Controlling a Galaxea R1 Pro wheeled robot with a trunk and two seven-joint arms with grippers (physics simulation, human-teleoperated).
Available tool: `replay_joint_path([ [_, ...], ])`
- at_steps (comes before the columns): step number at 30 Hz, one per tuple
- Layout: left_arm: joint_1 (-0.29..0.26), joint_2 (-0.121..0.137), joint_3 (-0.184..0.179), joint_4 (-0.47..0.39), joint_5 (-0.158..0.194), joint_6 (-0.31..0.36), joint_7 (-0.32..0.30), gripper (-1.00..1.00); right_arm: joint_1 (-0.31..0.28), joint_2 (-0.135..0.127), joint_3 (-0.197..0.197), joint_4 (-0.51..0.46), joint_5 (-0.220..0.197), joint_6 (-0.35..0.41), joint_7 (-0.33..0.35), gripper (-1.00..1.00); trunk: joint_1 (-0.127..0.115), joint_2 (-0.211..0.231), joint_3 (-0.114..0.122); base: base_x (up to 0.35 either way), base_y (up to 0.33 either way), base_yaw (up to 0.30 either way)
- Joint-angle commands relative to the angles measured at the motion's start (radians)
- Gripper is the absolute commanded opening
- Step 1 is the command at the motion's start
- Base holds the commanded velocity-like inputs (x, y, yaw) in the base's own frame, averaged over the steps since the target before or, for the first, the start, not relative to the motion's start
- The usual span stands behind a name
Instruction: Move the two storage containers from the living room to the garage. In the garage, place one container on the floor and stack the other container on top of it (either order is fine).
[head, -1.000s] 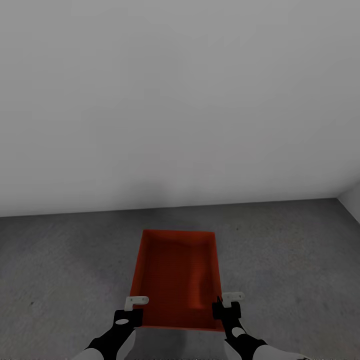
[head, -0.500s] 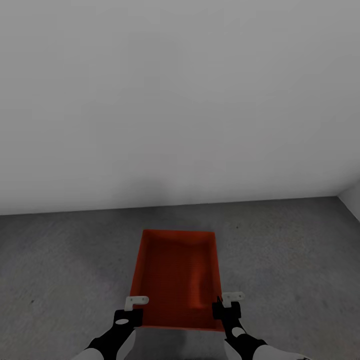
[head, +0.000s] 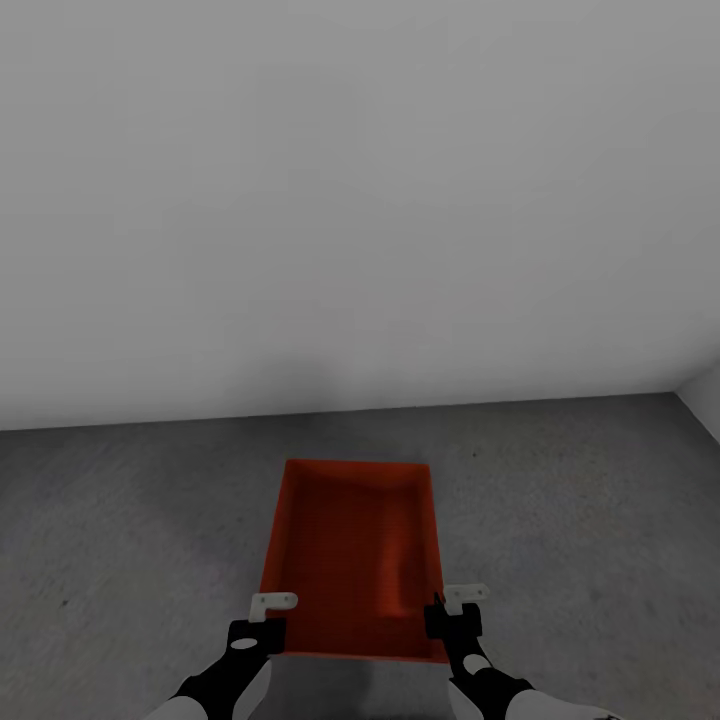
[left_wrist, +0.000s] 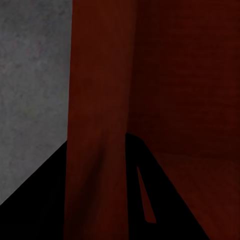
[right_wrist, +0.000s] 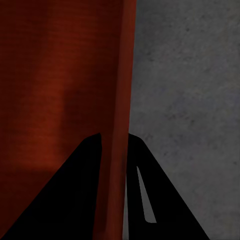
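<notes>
Orange-red and open-topped, one storage container (head: 352, 555) sits low over the dark grey concrete floor (head: 130, 520) of the garage, its long axis running from 6 o'clock to 12 o'clock away from the robot, its far short wall toward the grey-white wall (head: 360, 200). Whether its base already rests on the concrete or hangs just above it, I cannot tell. The left gripper (head: 268, 612) grips the near left corner at about 7 o'clock of the box, and the right gripper (head: 452, 605) the near right corner at about 5 o'clock; both arms are equally near. In the left wrist view the left long wall (left_wrist: 97, 125) passes between the dark fingers (left_wrist: 165, 200), and in the right wrist view the right long wall (right_wrist: 117, 125) does the same between its fingers (right_wrist: 75, 190), so each pair of jaws looks clamped on a side wall. The move ahead, I judge, turns on this: the walls lie straight between the jaws, so they must part sideways before the arms can lift free. Count: one container, two grippers, two walls.
</notes>
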Motion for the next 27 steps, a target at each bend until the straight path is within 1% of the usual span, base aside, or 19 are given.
replay_joint_path([
  [1,0.0,0.001,-0.033,0.004,0.03,0.002,0.009,-1.0,-0.001,-0.01,-0.012,-0.002,0.01,-0.04,-0.004,-1.0,0.0,0.0,-0.001,0.0,0.0,0.0],
  [15,0.0,0.001,-0.033,0.005,0.03,0.003,0.009,-1.0,-0.001,-0.009,-0.012,-0.001,0.001,-0.043,-0.007,-1.0,0.0,0.0,-0.001,0.0,0.0,0.01],
  [18,0.0,0.001,-0.033,0.005,0.029,0.003,0.009,-1.0,-0.001,-0.009,-0.012,-0.001,0.001,-0.043,-0.007,-1.0,0.0,0.0,-0.001,0.0,0.0,0.168],
  [27,0.0,0.001,-0.033,0.005,0.03,0.003,0.009,-1.0,-0.001,-0.01,-0.012,-0.001,0.001,-0.043,-0.007,-1.0,0.0,0.0,-0.001,0.0,0.0,0.26],
])
